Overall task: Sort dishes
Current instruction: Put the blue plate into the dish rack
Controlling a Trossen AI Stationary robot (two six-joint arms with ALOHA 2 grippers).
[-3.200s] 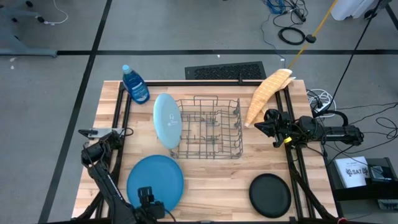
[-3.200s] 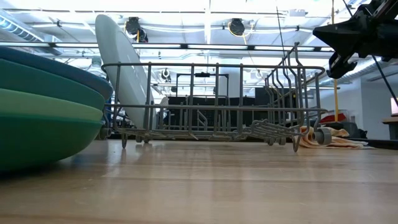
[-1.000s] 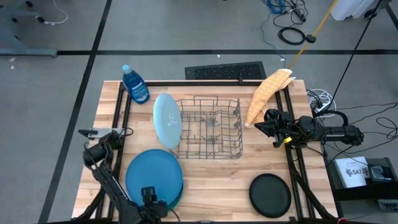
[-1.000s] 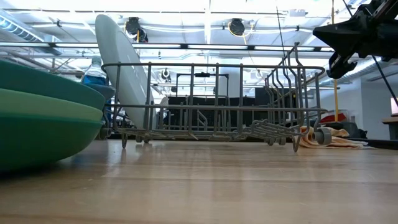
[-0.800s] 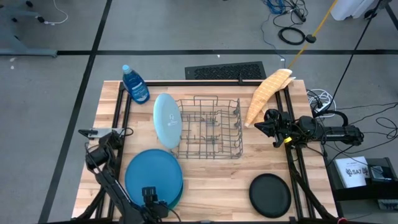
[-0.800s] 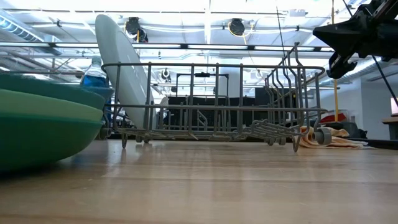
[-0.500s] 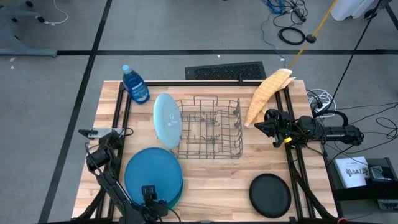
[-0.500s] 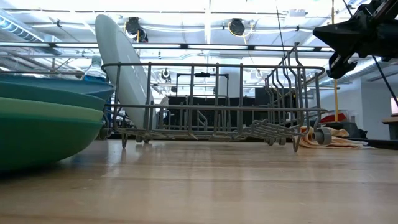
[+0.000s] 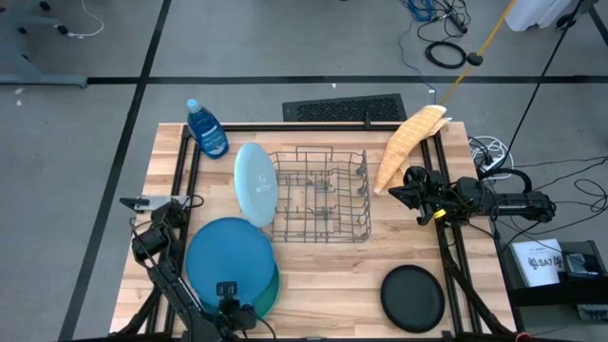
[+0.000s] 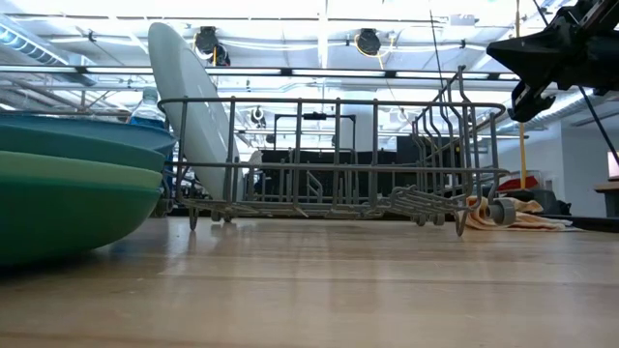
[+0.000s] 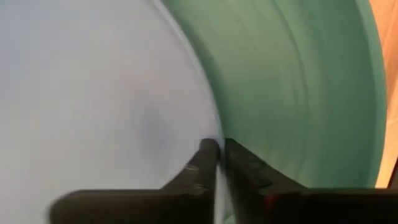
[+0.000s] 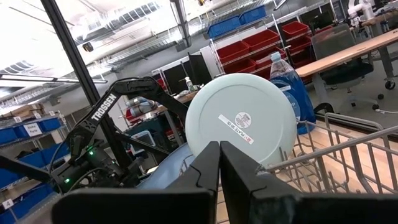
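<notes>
A blue plate (image 9: 228,258) lies on top of a stack of teal and green plates (image 10: 68,193) at the table's near left. My left gripper (image 9: 226,291) is at the blue plate's near edge, shut on it. A light blue plate (image 9: 255,183) stands on edge, leaning against the left end of the grey wire rack (image 9: 321,195). A black plate (image 9: 412,296) lies flat at the near right. My right gripper (image 9: 391,193) hovers shut with nothing in it, just right of the rack. My left gripper pinches the blue plate's near rim (image 11: 198,127) between its two fingers (image 11: 200,163). The fingers come from the table's near side. The plate lies about flat on the green plate (image 11: 292,93) beneath it.
A blue soap bottle (image 9: 206,128) stands at the far left corner. A yellow cloth (image 9: 408,142) lies at the far right, behind the rack. Bare wood lies between the plate stack and the black plate.
The blue plate has slid a little toward the table's left edge on top of the stack, with my left gripper at its near rim. My right arm has kept still.
</notes>
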